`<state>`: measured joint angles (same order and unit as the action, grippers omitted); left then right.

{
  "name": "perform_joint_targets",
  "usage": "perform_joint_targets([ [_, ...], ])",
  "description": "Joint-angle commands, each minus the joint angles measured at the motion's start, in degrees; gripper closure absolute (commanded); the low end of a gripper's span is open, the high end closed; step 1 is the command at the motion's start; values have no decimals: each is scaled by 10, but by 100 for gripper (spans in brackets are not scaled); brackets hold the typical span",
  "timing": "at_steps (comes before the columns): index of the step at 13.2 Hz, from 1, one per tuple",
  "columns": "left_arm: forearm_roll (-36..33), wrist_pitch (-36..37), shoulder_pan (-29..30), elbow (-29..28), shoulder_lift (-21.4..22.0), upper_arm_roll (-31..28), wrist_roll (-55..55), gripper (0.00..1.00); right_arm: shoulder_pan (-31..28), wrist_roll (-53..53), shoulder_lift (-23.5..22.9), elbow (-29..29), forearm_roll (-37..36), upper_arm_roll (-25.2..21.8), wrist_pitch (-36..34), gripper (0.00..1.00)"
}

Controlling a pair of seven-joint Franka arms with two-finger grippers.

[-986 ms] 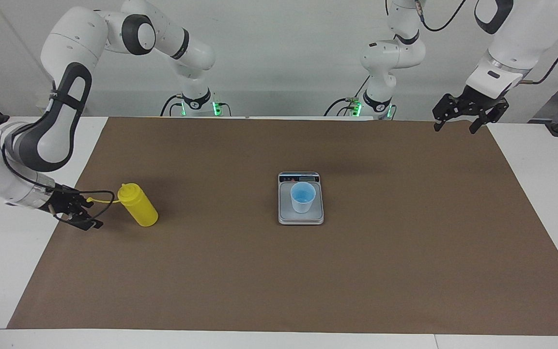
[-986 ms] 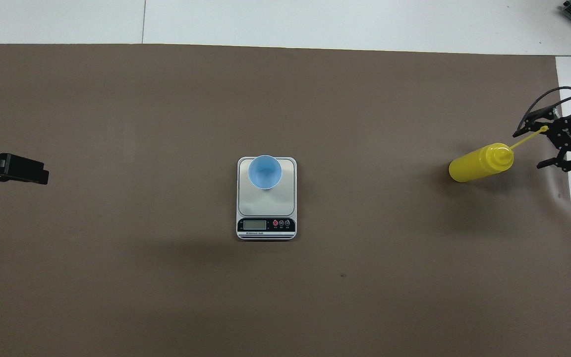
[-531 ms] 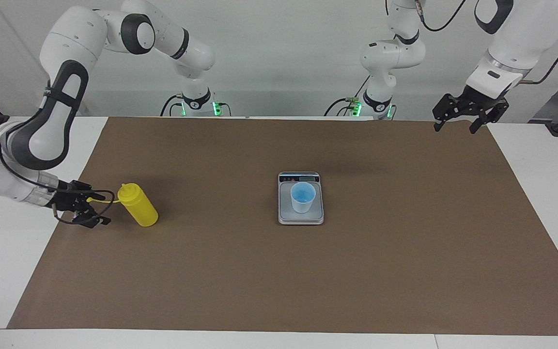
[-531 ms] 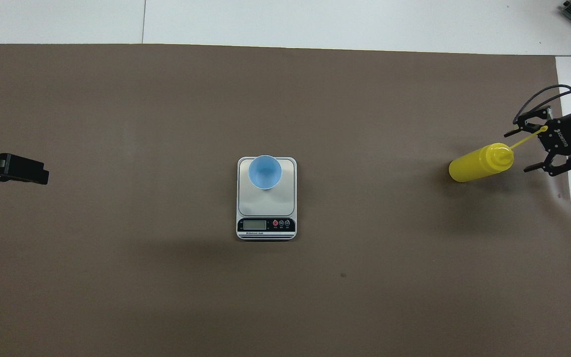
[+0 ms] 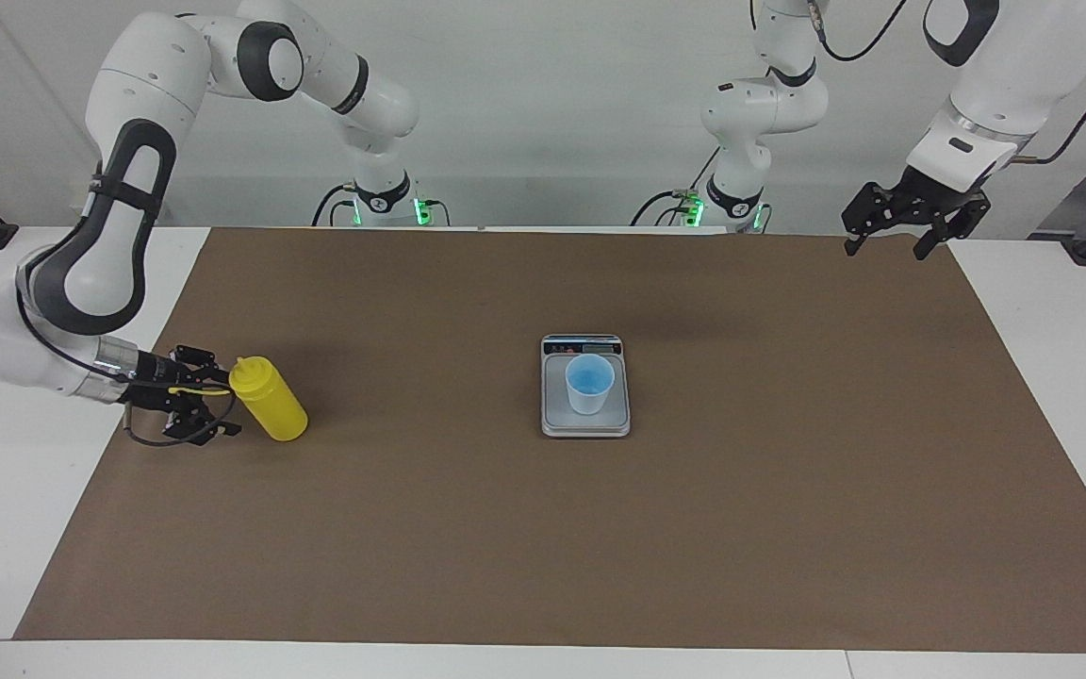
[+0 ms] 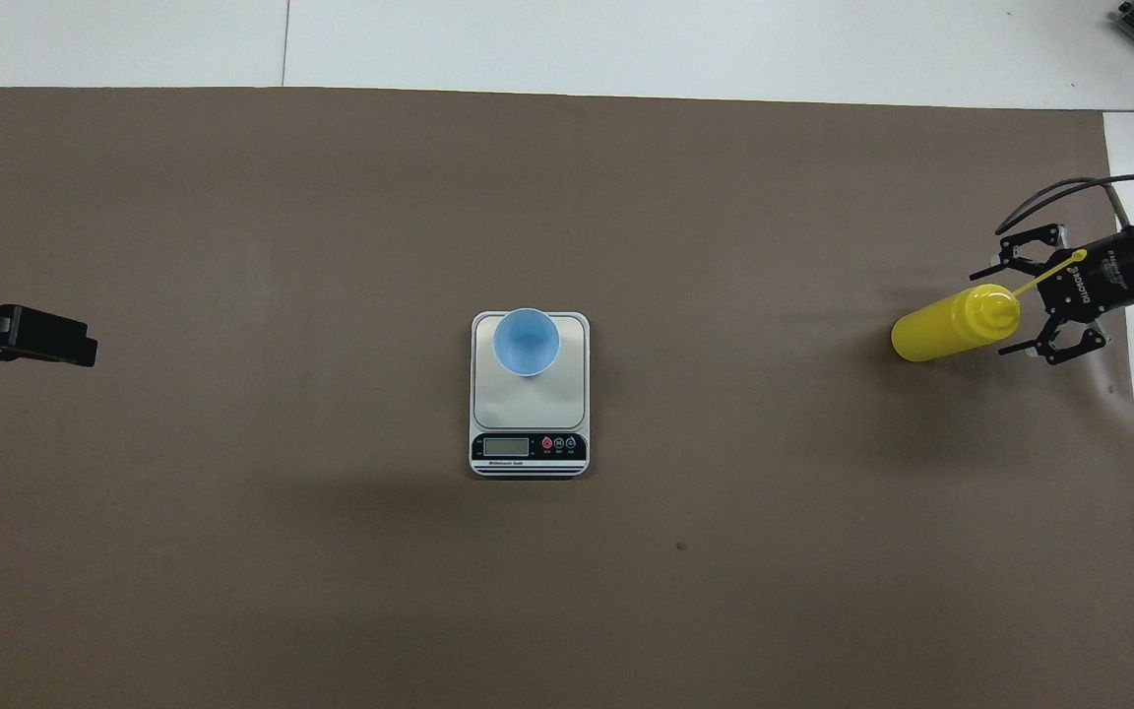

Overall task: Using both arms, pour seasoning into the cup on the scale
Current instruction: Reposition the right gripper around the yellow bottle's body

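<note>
Seasoning bottle (image 5: 269, 398) stands on the brown mat (image 5: 543, 528) at the right arm's end of the table, well apart from the scale (image 5: 585, 387) at the mat's middle. You have the right arm folded down low, forearm nearly level, with the right gripper (image 5: 213, 405) pointing steeply down, tilted toward the bottle's top. Its fingers are spread wide, one nearer the robots and one farther, just short of the bottle's shoulder; the thin yellow cap strap (image 6: 1047, 273) reaches back between them over the gripper body. Whether a fingertip touches the bottle you cannot tell. The cup (image 5: 589, 383) sits upright on the scale's plate, with the display strip at the end nearer the robots. Your left arm waits with the left gripper (image 5: 896, 240) raised over the middle of the mat's short end near its base, fingers apart and holding nothing.
</note>
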<state>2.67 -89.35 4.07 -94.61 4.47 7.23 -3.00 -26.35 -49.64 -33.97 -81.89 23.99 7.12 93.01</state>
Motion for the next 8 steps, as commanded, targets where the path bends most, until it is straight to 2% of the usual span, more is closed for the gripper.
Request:
perform_joint_targets([
  [1,-6,1,8,-18,19,3,-5,0,-5,-17,35,-59,39,3,10,0],
  [3,-6,1,8,-18,19,3,-4,0,-7,-41,36,-63,50,3,11,0],
  [8,-6,1,8,-18,19,3,-4,0,-12,-50,58,-118,83,2,25,0],
])
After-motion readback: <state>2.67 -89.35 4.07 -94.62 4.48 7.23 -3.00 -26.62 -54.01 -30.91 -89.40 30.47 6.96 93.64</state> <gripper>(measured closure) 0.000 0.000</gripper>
